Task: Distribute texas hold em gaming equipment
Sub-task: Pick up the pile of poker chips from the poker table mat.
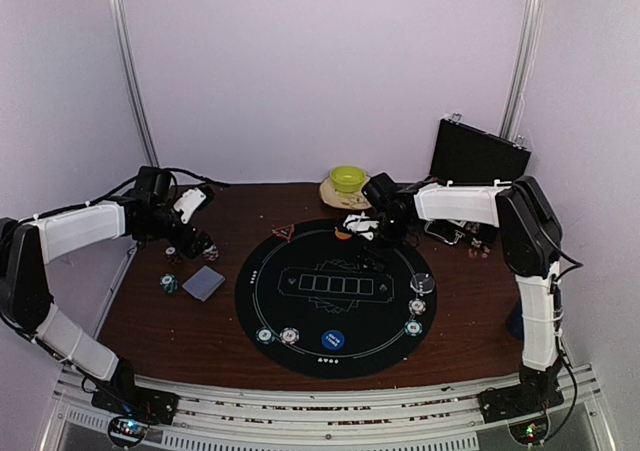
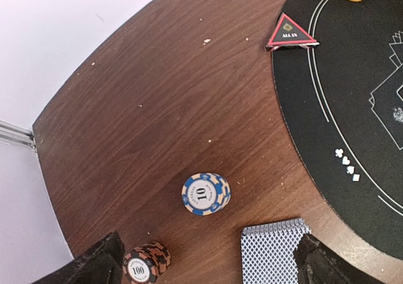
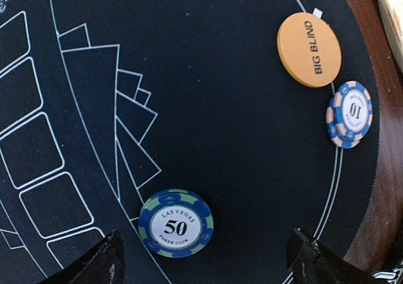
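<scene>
My left gripper [image 2: 208,270] hangs open over the brown table, left of the round black mat [image 1: 335,301]. Between its fingers lie a blue 10 chip stack [image 2: 206,194], a dark 100 chip stack [image 2: 146,262] by the left finger, and a grey-blue deck of cards [image 2: 274,254] by the right finger. The red triangle marker [image 2: 291,32] sits on the mat's edge. My right gripper [image 3: 204,266] is open above the mat's far side, with a blue-green 50 chip [image 3: 176,223] lying loose between its fingers. An orange Big Blind disc [image 3: 309,50] and a 10 chip [image 3: 349,114] lie near the mat's rim.
A blue disc [image 1: 333,340] and two chips [image 1: 277,336] lie on the mat's near edge. A clear disc [image 1: 422,282] and two chips [image 1: 415,317] lie at its right. A green bowl [image 1: 348,179] and a black case [image 1: 478,151] stand at the back.
</scene>
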Tool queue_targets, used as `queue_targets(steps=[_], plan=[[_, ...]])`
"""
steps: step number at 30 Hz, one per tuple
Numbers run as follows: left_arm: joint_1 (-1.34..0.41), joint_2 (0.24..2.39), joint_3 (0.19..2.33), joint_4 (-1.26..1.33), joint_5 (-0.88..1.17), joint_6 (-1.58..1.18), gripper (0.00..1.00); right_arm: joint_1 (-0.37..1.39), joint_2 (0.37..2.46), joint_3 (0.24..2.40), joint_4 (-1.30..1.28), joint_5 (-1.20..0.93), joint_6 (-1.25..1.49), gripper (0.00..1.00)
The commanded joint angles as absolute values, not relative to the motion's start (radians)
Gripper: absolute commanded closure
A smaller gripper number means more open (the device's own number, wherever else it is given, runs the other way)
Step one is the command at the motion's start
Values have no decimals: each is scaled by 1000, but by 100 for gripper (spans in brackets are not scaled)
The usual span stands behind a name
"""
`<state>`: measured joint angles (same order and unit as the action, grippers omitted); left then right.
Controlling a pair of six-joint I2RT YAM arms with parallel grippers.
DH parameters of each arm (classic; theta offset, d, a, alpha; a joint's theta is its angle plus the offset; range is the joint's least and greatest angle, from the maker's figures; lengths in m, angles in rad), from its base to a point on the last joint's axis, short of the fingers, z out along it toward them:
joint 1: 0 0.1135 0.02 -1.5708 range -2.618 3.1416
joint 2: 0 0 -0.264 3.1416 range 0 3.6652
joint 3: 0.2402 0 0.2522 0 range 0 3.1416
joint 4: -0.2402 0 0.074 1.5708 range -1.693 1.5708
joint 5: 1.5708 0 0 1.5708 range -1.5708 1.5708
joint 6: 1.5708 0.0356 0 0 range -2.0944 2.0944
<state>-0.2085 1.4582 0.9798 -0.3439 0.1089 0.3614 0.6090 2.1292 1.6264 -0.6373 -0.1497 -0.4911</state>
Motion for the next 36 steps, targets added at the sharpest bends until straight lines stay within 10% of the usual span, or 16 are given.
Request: queue_targets(steps=[1, 36], plan=[[-205, 1417, 962, -267, 94, 335, 2, 618, 2145, 1662, -680, -178, -496, 9], [-206, 1366, 926, -210, 69, 324, 2, 592, 2250, 1748, -812, -273, -468, 35]])
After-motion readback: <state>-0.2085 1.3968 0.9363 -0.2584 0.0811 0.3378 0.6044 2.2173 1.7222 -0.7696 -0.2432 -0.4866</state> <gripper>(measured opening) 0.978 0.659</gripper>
